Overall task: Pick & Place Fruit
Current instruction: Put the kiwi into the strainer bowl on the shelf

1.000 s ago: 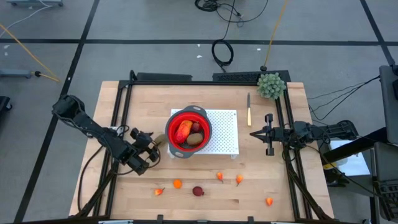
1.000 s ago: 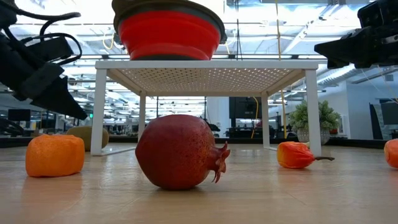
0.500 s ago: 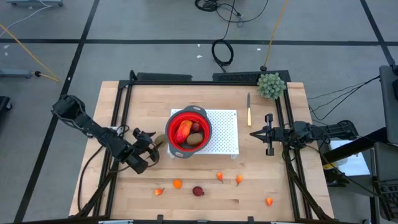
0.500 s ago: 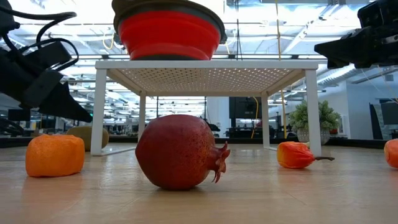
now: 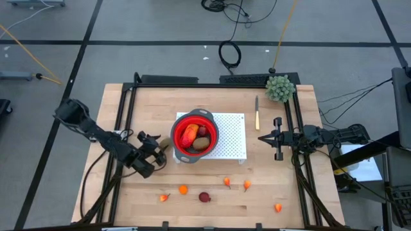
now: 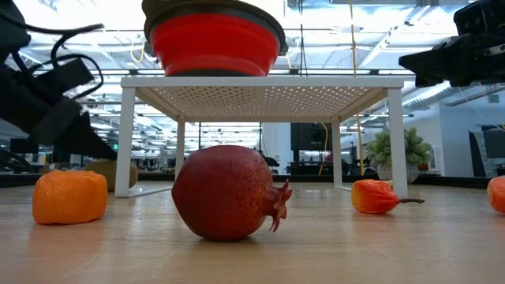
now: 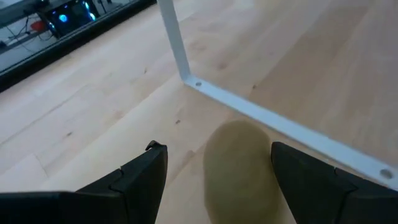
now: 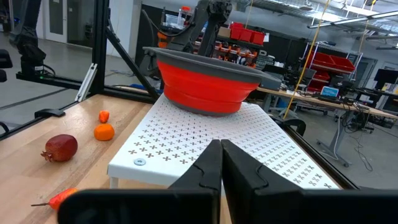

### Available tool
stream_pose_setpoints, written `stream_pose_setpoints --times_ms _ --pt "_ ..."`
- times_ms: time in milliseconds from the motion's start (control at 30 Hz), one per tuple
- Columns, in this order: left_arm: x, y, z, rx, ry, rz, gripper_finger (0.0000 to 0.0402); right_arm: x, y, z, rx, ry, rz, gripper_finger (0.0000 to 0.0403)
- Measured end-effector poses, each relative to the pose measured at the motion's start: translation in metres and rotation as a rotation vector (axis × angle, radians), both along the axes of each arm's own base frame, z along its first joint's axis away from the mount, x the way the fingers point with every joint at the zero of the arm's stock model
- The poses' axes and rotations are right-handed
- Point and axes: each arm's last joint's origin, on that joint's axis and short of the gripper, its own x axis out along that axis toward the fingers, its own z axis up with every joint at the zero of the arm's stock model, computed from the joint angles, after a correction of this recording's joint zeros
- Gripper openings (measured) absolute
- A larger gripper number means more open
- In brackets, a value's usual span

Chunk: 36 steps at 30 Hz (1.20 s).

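Near edge of worktop (image 5: 270, 170): loose fruit, namely pomegranate (image 6: 227, 192), orange piece (image 6: 69, 196), small orange bits. Mid: left gripper (image 7: 214, 171) low over worktop, fingers spread either side of brown kiwi (image 7: 240, 163), just beside white rack leg (image 7: 174, 37). Judgement: centre kiwi between fingers, close gently, lift straight up clear of rack. Behind: rack carrying red bowl (image 5: 194, 136), three fruit inside. Far right: right gripper (image 8: 221, 168) waiting, fingers pressed together, nothing held.

My left claw (image 7: 214, 180) has its fingers wide, the brown kiwi (image 7: 239, 165) between them. The white rack's leg (image 7: 175, 38) stands close ahead.
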Motion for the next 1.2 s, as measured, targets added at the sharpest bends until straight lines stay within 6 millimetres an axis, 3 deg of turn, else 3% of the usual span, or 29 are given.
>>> stream_pose_setpoints --times_ms 500,967,1200 --pt "0.007 -0.003 -0.025 0.004 0.062 0.015 0.0282 0.0 0.0 0.0 0.0 0.0 0.0 0.0" --pt "0.012 -0.001 -0.029 -0.006 0.091 0.005 0.0281 0.0 0.0 0.0 0.0 0.0 0.0 0.0" --pt "0.013 0.0 -0.029 -0.028 0.109 -0.001 0.0213 0.0 0.0 0.0 0.0 0.0 0.0 0.0"
